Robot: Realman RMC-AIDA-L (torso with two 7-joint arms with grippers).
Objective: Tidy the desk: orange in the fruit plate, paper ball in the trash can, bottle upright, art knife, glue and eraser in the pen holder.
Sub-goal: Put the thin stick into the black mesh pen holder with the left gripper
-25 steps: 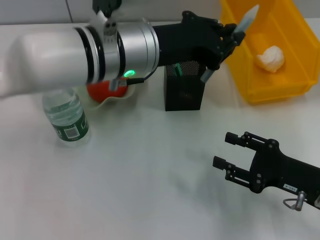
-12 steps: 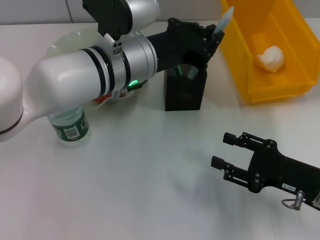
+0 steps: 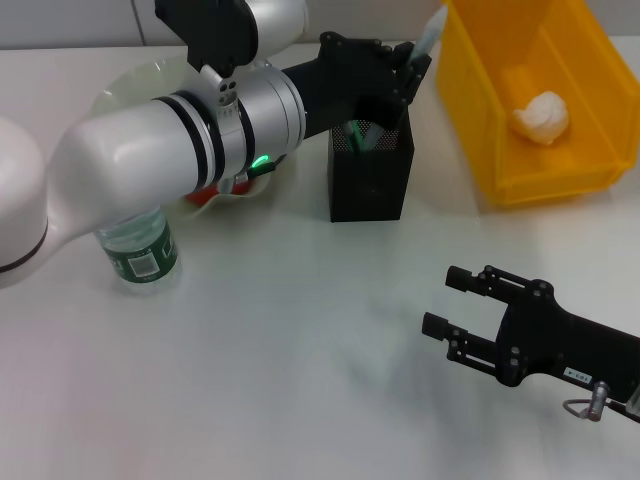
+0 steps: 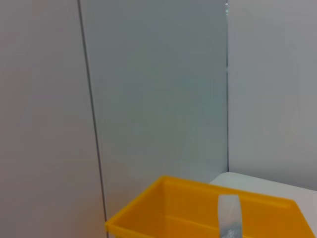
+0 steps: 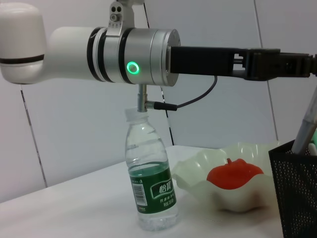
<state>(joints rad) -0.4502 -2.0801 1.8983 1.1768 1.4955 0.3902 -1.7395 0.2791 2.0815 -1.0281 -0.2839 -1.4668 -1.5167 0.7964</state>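
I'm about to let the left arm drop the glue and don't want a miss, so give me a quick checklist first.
1. Left gripper shut on the glue: ok.
2. Glue's lower end inside the pen holder: ok, by the right wrist view.
3. Pen holder upright: ok.
4. Right gripper open, well apart from the holder: ok.
5. Eraser in the holder: cannot tell.

The only readable marking is on the dark green label of the bottle (image 5: 151,191), where white Chinese characters that look like 怡寶 stand to the right of a small barcode; the small print below them is too fine to read.
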